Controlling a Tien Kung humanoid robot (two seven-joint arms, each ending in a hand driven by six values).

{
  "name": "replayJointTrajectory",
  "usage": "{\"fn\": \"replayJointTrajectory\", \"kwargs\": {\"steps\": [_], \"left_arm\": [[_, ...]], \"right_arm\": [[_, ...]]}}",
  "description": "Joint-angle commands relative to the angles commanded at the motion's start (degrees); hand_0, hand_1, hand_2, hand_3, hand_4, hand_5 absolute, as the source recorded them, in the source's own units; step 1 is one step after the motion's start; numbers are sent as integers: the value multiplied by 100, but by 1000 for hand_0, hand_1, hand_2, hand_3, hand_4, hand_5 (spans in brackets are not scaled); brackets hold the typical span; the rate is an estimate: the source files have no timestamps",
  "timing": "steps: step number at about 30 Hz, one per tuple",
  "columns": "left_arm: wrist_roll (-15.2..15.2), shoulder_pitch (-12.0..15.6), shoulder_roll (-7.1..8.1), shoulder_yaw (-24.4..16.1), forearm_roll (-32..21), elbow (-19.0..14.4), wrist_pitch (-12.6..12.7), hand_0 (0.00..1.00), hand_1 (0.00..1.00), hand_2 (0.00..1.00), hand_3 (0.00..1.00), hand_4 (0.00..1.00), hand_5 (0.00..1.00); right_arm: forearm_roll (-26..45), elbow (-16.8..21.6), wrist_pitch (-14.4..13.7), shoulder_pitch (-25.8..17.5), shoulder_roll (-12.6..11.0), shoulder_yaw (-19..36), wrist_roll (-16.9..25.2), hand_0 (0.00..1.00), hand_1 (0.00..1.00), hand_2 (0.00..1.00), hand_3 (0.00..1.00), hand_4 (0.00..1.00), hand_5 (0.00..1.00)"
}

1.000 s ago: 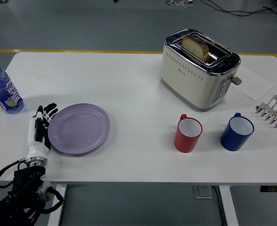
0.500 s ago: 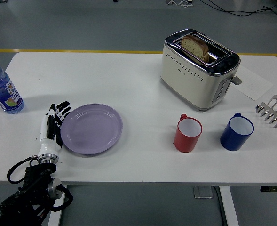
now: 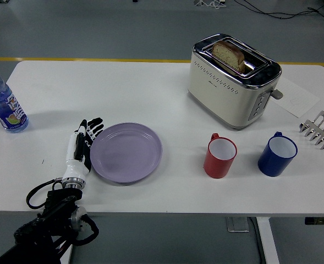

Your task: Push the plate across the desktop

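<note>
- The counter (image 3: 150, 93) is seen nearly whole, though its near-left corner is cut off by the picture's left edge and its right end is cut by the picture's edge.
- The toaster (image 3: 233, 80) has not been moved; it stands at the far right with a bread slice (image 3: 229, 55) in its slot (the lower part of the slice is hidden inside).
- The plate (image 3: 126, 152) has been slid rightward over the last second: it lay near the counter's left side and is now found closer to the middle, left of the red mug (image 3: 220, 156) and well apart from it. The push is therefore judged to be under way, with bare counter left before the mug is met.
- The left robot hand (image 3: 80, 149) has been carried along with the plate and is set against its left rim, fingers extended and held apart, nothing being grasped (whether actual contact is made along the rim cannot be told).
- The blue mug (image 3: 277, 154) and the water bottle (image 3: 3, 104) are unchanged; the bottle is clipped by the left edge.
- The metal rack (image 3: 319, 130) at the far right is partly cut off, and its purpose cannot be made out.
- The right robot hand is not seen at all.
</note>
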Motion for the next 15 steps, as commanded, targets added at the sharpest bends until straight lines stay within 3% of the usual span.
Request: {"fn": "replayJointTrajectory", "kwargs": {"steps": [15], "left_arm": [[0,-286,0,608,-273,120,9,738,762,741,611,418,945]], "right_arm": [[3,0,1,-3,-9,-40,5,634,609,678,611,463,364]]}}
